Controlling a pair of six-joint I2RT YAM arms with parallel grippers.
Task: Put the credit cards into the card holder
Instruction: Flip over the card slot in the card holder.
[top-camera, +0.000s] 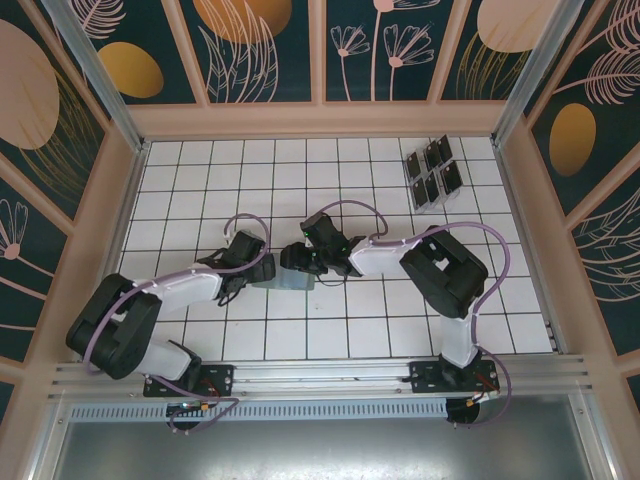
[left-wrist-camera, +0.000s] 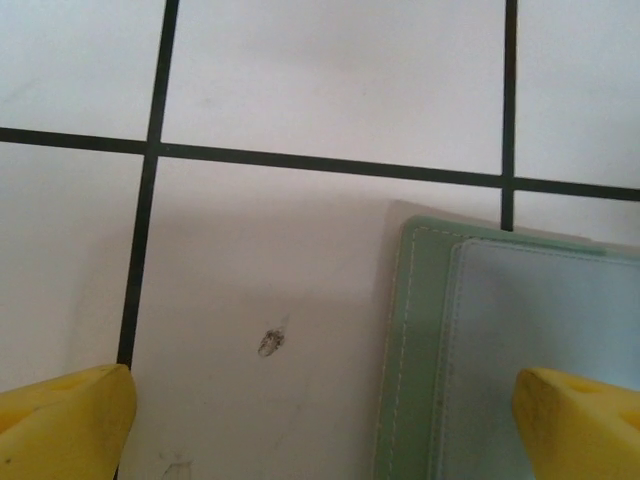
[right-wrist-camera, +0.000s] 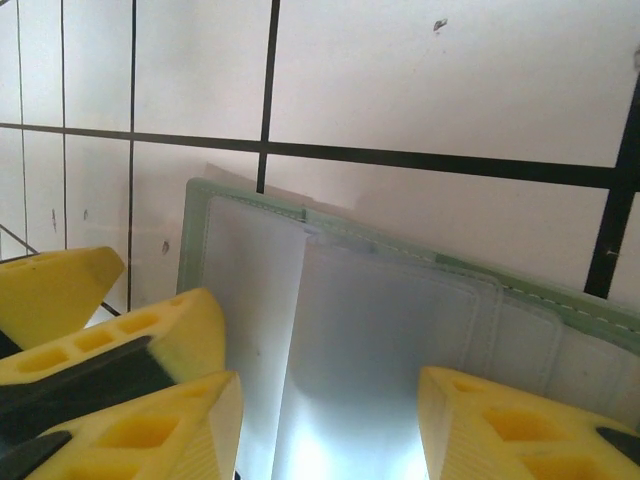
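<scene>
1. your flat sage grey-green folding card holder (top-camera: 285, 279) lies pocket side up on the bench, just below the centre of the top frame and between the two wrists. the small black rectangular credit cards (top-camera: 433, 172) stand well apart from it, in a clear plastic rack (top-camera: 428, 207) at the upper right.
2. your left jaws are wide apart and empty. in the left wrist frame one yellow fingertip (left-wrist-camera: 62, 420) sits over bare tile at the lower left, and the other sits over the holder's pale panel at the lower right. i judge they straddle its left edge so you can pin that side down.
3. your right jaws are partly apart, with nothing between them that i can see. in the right wrist frame they hang over the stitched pockets at the lower middle. that looks like a pose for steadying or spreading a pocket, not for carrying.
4. i see no card at the holder, so i judge the loading has not begun.
5. the bench (top-camera: 200, 180) is white square tile with black lines, lightly scuffed. pale wood framing and dark teal panels with peach and gold plant motifs wall it in. an aluminium rail runs along the bottom of the top frame.
</scene>
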